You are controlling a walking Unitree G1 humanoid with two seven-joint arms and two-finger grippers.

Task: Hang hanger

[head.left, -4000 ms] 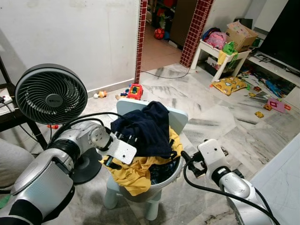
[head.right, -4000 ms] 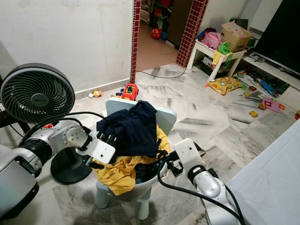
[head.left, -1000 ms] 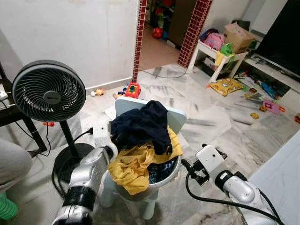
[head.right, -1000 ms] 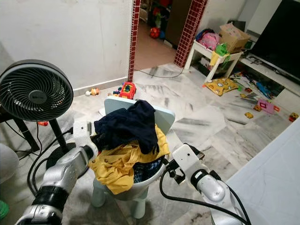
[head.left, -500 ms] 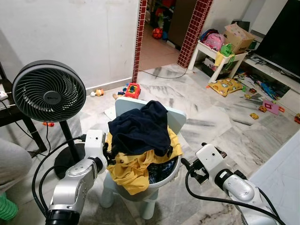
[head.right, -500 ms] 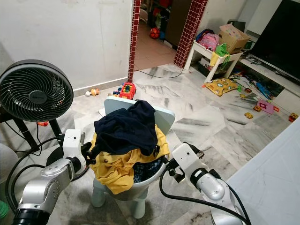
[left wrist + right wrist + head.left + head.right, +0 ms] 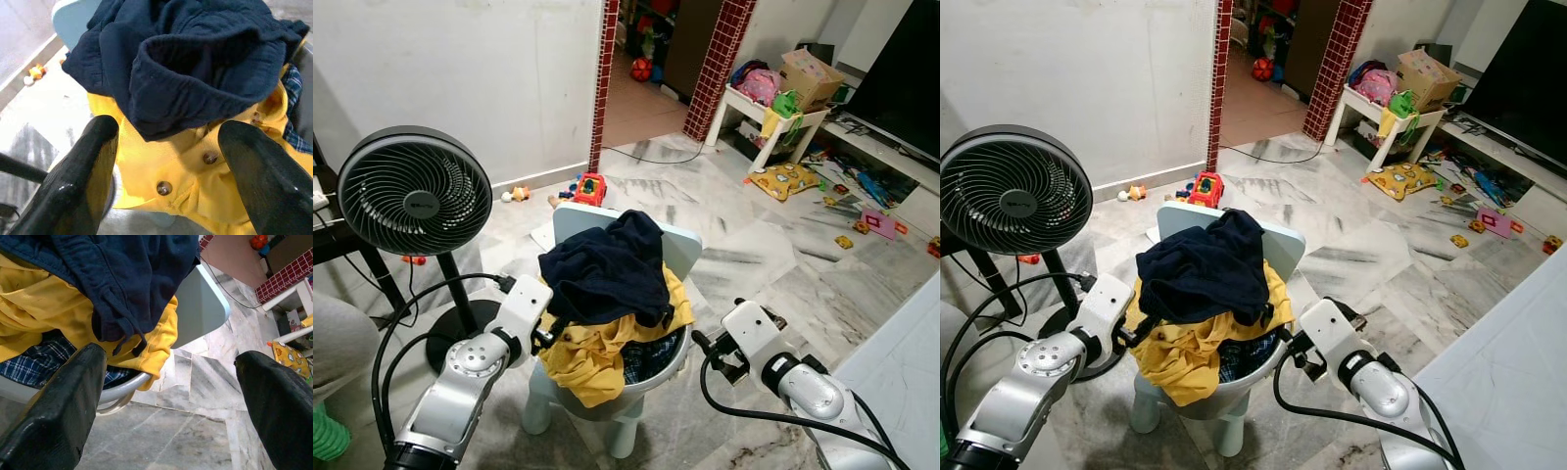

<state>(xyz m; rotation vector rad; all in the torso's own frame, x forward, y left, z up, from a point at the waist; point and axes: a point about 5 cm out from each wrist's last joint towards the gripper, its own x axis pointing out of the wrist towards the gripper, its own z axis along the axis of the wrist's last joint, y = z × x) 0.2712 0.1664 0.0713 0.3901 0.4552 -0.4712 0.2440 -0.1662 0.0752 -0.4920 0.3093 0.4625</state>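
A heap of clothes lies in a pale tub on a small pale blue chair [image 7: 683, 250]: a navy garment [image 7: 607, 274] on top, a yellow buttoned shirt [image 7: 592, 357] under it, and a blue plaid cloth [image 7: 651, 357] at the bottom. My left gripper [image 7: 546, 338] is open at the heap's left side. In the left wrist view its fingers [image 7: 93, 161] straddle the navy garment's edge and the yellow shirt [image 7: 186, 166]. Off the tub's right rim, my right gripper [image 7: 703, 348] is open and holds nothing. No hanger can be made out.
A black standing fan [image 7: 416, 193] is close on the left, its cable trailing over the marble floor. A red toy car [image 7: 594, 188] lies behind the chair. A white side table [image 7: 783, 122] and scattered toys are at the far right. A doorway opens behind.
My left arm has turned and swung in, bringing its open gripper against the left edge of the clothes. The right arm has barely moved.
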